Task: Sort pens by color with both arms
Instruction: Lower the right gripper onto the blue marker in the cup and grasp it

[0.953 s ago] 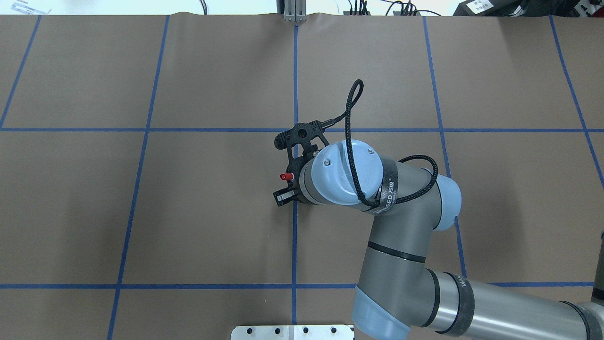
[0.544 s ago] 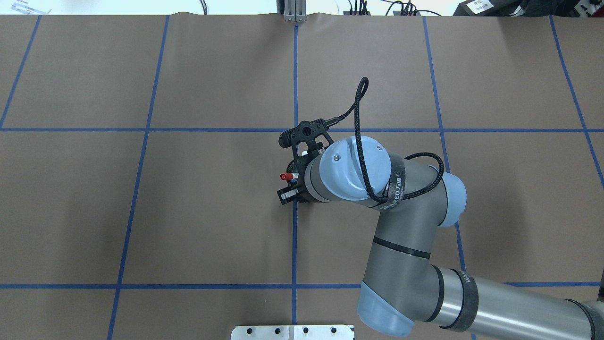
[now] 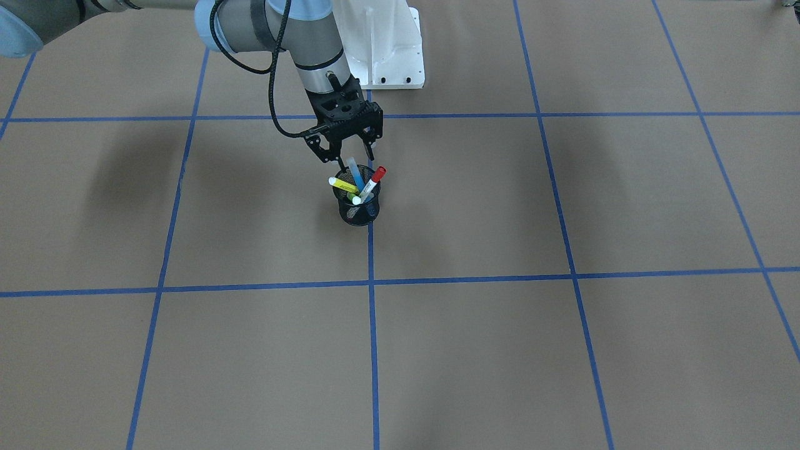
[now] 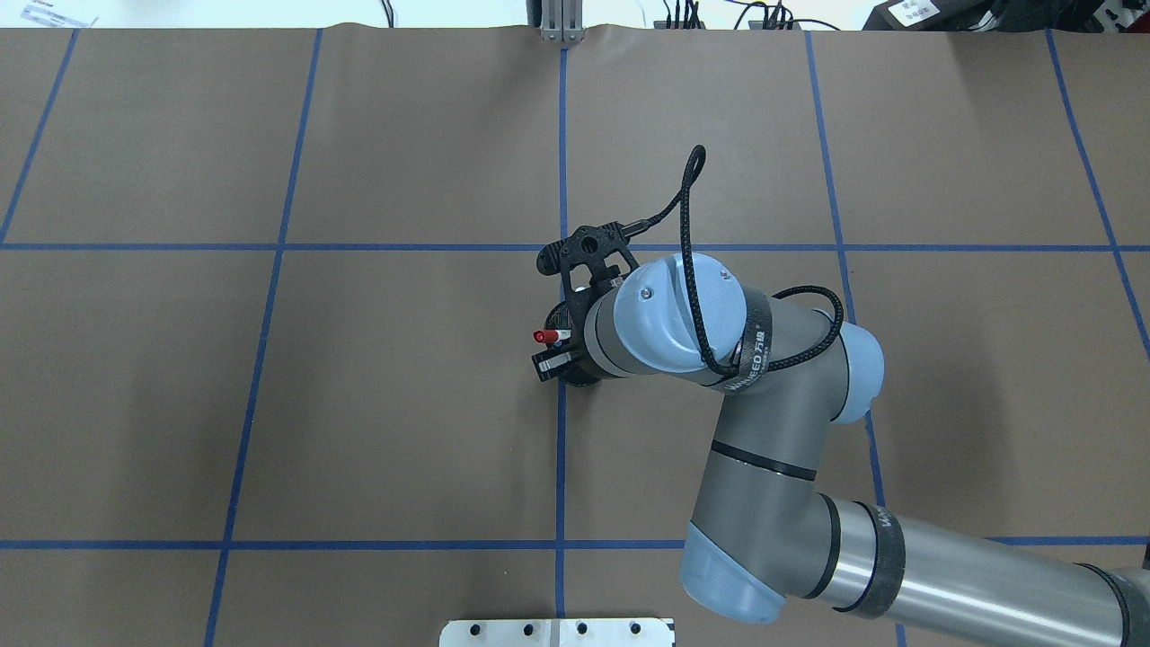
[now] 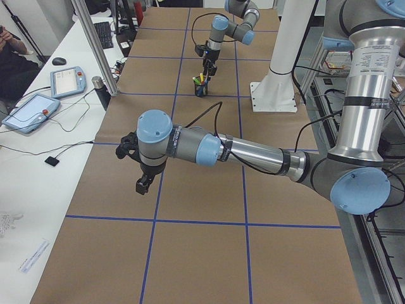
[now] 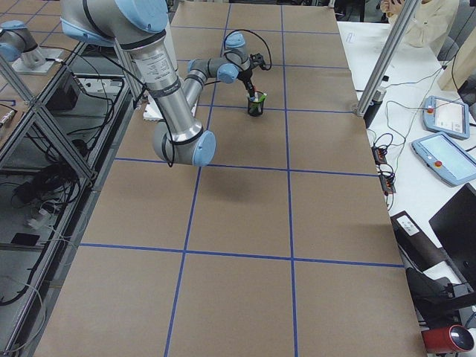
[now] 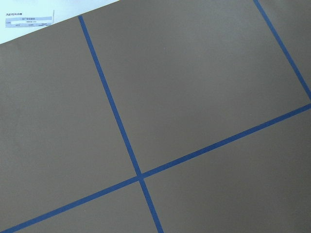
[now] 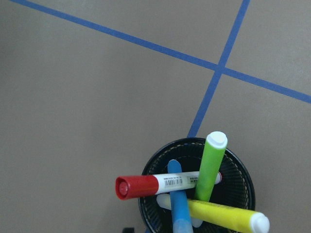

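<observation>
A black mesh cup (image 3: 357, 214) stands at the table's centre on a blue tape line and holds all the pens. The yellow pen (image 3: 342, 184), the blue pen (image 3: 356, 176), the red-capped white pen (image 3: 375, 178) and the green pen (image 3: 356, 199) lean out of it. My right gripper (image 3: 349, 157) hangs open just above the cup, its fingers on either side of the blue pen's top. The right wrist view looks down on the green pen (image 8: 210, 167), the red-capped pen (image 8: 155, 185), the blue pen (image 8: 179, 204) and the yellow pen (image 8: 223, 215). My left gripper (image 5: 143, 182) hovers over bare table far to the left; I cannot tell its state.
The white pedestal (image 3: 387, 56) stands behind the cup at the robot's side. A paper label (image 7: 29, 19) lies beyond the table's far left corner. Tablets (image 5: 31, 111) and a seated person are at the bench past the far edge. Brown table stretches all around the cup.
My right wrist has shifted slightly to the right above the cup. The red-capped pen and the cup have stayed in place.
</observation>
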You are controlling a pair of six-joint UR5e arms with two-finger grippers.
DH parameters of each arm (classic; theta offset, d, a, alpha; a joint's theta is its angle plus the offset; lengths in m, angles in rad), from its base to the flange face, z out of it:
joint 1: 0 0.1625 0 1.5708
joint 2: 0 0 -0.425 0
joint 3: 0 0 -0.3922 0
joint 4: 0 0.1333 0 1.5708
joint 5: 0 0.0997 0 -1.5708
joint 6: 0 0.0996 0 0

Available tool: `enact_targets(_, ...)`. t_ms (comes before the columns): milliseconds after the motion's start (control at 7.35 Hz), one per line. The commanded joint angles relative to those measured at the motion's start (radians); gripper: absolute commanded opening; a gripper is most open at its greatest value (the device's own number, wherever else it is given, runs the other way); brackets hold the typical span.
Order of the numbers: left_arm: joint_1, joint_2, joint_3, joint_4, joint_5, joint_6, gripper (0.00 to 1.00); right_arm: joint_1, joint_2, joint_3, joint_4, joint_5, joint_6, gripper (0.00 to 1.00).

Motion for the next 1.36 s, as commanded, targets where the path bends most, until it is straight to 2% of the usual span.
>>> enact_targets(0,0.001,-0.001,0.000,0.000,0.000,0.000,1.00,0.000,0.001,-0.004,0.001,0.005,0.001,0.57)
enact_targets(544,-0.001,-0.001,-0.002,0.000,0.000,0.000,1.00,0.000,0.000,-0.010,0.002,0.039,0.027,0.55)
enact_targets(1225,-0.001,-0.001,-0.002,0.000,0.000,-0.002,1.00,0.002,0.000,-0.010,0.001,0.053,0.054,0.43)
